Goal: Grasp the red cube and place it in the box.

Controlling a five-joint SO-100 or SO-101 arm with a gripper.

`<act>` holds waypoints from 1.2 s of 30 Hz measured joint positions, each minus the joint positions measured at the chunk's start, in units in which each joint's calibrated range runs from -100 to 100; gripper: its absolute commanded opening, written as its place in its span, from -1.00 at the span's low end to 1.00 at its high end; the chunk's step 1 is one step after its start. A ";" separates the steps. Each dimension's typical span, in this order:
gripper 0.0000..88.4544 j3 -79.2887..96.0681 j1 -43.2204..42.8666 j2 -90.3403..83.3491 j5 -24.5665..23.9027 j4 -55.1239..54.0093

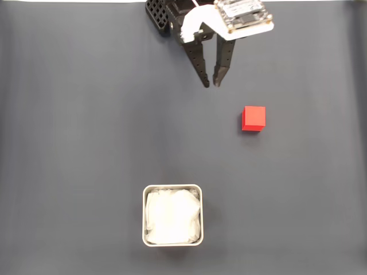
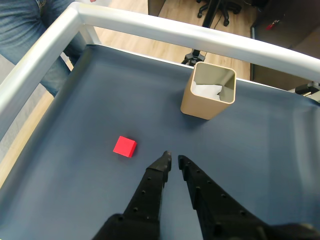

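A: Where is the red cube [image 1: 253, 118] seen, taking the box [image 1: 172, 188] as the landmark?

B: In the fixed view it is found above the box and off to its right, well apart from it, lying flat on the dark mat [image 1: 74, 143]. In the wrist view the red cube [image 2: 124, 146] is seen nearer the camera than the box [image 2: 200, 106] and to its left, again well apart.

A: And how is the box itself described?

B: A square tin with rounded corners is shown, standing upright, and crumpled white lining [image 1: 172, 217] is seen inside it. In the wrist view its outer wall is rendered tan rather than grey.

A: What is made out of the gripper [image 1: 210, 83]?

B: It is seen in the fixed view far above the box, slightly to its right, with both black fingers pointed down the picture toward the box. The tips are drawn almost together, with only a narrow gap left between them, and nothing is held there. In the wrist view the gripper [image 2: 173, 158] is placed nearer the camera than the box, and the same slim gap is shown.

A: Is the cube touched by it?

B: No; the cube is left apart from the fingers, just to one side of the tips

A: Anything else around the box?

B: Beyond it a pale metal rail [image 2: 165, 27] is seen at the table edge, and a person's denim-clad leg [image 2: 30, 25] is noted behind that rail
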 measured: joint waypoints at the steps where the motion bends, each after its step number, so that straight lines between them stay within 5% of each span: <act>1: -0.96 0.36 -0.52 0.00 0.05 0.00; 17: -0.56 4.25 -7.12 1.30 0.24 -3.98; 36: -0.32 9.40 -9.94 6.25 0.00 -9.31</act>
